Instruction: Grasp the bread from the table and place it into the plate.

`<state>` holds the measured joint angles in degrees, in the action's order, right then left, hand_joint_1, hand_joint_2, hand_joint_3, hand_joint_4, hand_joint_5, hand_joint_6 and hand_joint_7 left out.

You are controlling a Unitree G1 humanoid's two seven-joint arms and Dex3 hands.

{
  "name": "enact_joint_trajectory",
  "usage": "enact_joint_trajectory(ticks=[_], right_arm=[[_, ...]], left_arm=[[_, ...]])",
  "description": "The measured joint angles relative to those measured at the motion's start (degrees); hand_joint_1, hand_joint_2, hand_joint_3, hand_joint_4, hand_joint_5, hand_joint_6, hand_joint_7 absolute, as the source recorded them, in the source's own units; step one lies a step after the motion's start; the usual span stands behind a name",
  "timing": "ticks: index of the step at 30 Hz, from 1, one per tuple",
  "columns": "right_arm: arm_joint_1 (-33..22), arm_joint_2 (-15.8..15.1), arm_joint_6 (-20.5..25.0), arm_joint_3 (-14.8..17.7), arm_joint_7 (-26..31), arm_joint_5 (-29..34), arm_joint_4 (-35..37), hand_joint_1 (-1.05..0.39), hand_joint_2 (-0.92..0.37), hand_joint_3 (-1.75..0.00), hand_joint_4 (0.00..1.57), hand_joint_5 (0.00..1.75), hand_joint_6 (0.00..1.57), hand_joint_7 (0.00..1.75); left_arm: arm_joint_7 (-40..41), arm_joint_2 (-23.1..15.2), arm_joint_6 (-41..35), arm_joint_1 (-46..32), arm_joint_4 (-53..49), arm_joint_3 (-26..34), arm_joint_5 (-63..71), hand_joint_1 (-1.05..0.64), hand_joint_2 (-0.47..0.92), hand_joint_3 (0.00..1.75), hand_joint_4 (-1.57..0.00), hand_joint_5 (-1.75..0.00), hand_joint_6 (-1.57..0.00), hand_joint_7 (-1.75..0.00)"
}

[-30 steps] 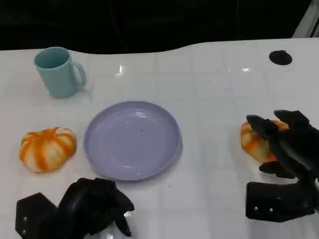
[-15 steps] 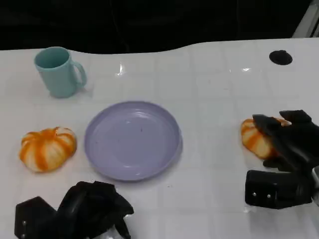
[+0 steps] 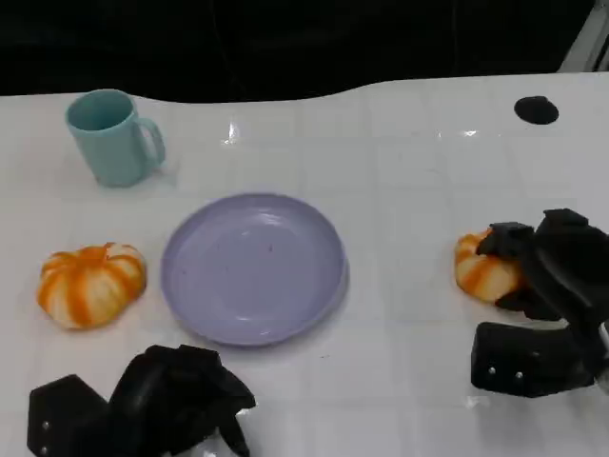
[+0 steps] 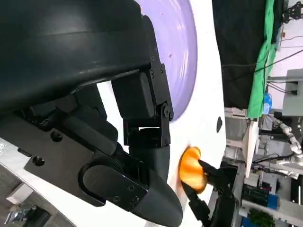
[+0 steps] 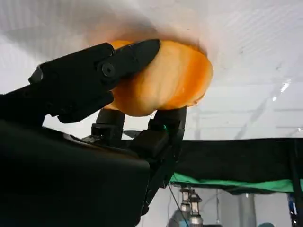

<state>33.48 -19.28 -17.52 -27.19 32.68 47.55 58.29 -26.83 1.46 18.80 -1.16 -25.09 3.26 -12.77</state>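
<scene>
Right robot hand wrapped round bread on tabletop right of plate, prob. soft & light, so best cupped at sides w/ gentle squeeze; left robot hand curled, holding nothing.

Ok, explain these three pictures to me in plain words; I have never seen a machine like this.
This is a humanoid robot at a white table. The black jointed shapes are its hands.

The head view looks down from the robot's head. The left robot hand sits at the lower left, fingers curled in, holding nothing. The right robot hand is at the lower right, closed around an orange bread roll.

The other two pictures come from cameras at each wrist, so they look turned around. The right wrist view shows the fingers gripping that roll from close up.

Also on the table: a purple plate, a second roll to its left, and a teal mug.
</scene>
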Motion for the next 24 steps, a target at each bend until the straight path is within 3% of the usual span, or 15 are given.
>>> enact_joint_trajectory(ticks=[3, 13, 24], right_arm=[[0.2, 0.0, -0.7, -0.6, 2.6, 0.0, 1.0, -0.18, -0.53, -0.93, 0.87, 1.75, 0.64, 1.75], [0.2, 0.1, -2.2, -1.5, 9.2, 0.3, 1.9, -0.16, -0.39, -1.04, 0.93, 1.75, 0.69, 1.75], [-0.2, -0.4, -6.0, -1.7, 11.2, 0.1, -4.0, -0.14, -0.34, -1.22, 0.97, 1.75, 0.75, 1.75]], left_arm=[[0.0, 0.0, 0.0, 0.0, 0.0, 0.0, 0.0, -1.05, 0.78, 0.01, -1.5, -0.93, -1.57, -0.48], [0.0, 0.3, 0.0, 0.0, 0.0, -0.1, 0.0, -1.05, 0.79, 0.01, -1.49, -0.92, -1.57, -0.47], [0.0, 0.6, 0.4, 0.0, -0.6, -0.3, 0.2, -1.05, 0.79, 0.01, -1.49, -0.93, -1.57, -0.47]])
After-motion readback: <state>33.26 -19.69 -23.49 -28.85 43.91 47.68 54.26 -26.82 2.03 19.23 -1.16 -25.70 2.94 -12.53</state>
